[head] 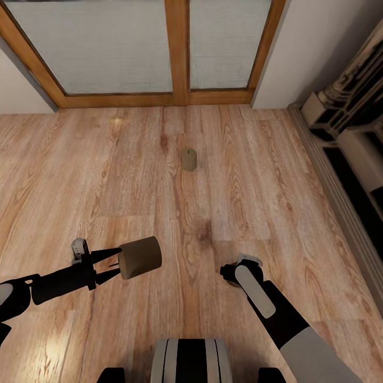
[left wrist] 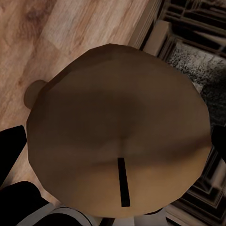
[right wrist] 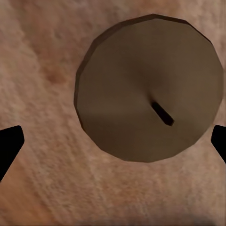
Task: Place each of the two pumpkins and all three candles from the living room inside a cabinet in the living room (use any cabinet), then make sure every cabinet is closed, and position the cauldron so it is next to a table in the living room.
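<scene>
Floor (head: 223,175): light wood planks with visible grain and knots, faint satin sheen. Candle (head: 139,257) between the left gripper's (head: 118,261) fingers: matt, waxy tan, faceted sides, dark wick on its flat end. Candle (right wrist: 149,88) below the right gripper (right wrist: 113,143): same dull tan wax. Gripper fingers (head: 103,252): matt black. Door frame (head: 178,53) beyond: smooth varnished wood around frosted panes.
</scene>
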Tool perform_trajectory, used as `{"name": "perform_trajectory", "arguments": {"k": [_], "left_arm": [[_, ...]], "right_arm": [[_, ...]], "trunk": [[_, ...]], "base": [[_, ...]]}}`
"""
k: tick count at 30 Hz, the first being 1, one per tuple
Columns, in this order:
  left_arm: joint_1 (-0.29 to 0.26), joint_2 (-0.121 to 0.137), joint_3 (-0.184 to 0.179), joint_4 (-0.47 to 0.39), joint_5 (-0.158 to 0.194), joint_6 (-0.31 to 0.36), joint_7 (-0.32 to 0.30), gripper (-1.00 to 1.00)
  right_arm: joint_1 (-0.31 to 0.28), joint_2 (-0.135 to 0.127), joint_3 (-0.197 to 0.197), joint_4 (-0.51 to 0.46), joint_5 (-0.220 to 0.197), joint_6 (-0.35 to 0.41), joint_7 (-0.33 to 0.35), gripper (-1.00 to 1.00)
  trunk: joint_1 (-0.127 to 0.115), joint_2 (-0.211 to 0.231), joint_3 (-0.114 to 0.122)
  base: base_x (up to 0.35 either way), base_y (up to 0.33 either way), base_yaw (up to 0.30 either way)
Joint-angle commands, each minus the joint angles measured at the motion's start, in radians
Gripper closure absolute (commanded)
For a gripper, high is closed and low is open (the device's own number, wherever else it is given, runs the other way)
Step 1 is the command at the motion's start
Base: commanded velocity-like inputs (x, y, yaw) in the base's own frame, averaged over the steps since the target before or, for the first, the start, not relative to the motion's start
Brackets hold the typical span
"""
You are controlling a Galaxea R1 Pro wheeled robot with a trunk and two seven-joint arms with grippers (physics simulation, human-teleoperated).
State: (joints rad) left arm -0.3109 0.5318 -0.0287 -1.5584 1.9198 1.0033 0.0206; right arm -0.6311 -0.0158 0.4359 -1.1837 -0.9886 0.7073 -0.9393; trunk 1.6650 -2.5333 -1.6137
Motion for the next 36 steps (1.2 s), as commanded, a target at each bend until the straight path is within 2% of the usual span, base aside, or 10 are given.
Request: {"name": "perform_trajectory", "arguments": {"k": [1, 11, 36], "left_arm": [[0.000, 0.001, -0.001, 0.000, 0.005, 0.001, 0.002, 1.00], [0.000, 0.000, -0.001, 0.000, 0.005, 0.001, 0.002, 1.00], [0.000, 0.002, 0.000, 0.000, 0.004, 0.001, 0.002, 1.00]], "right_arm": [[-0.001, -0.001, 0.003, 0.000, -0.007, 0.003, -0.009, -1.00], [-0.001, 0.000, 0.003, 0.013, -0.008, -0.030, -0.020, -1.00], [-0.001, -0.001, 0.001, 0.039, -0.008, -0.041, -0.022, -1.00]], "trunk": [[0.000, 0.000, -0.001], [0.000, 0.000, -0.001], [0.000, 0.000, -0.001]], "base": [[0.000, 0.000, 0.000], [0.000, 0.000, 0.000], [0.038, 0.000, 0.000]]}}
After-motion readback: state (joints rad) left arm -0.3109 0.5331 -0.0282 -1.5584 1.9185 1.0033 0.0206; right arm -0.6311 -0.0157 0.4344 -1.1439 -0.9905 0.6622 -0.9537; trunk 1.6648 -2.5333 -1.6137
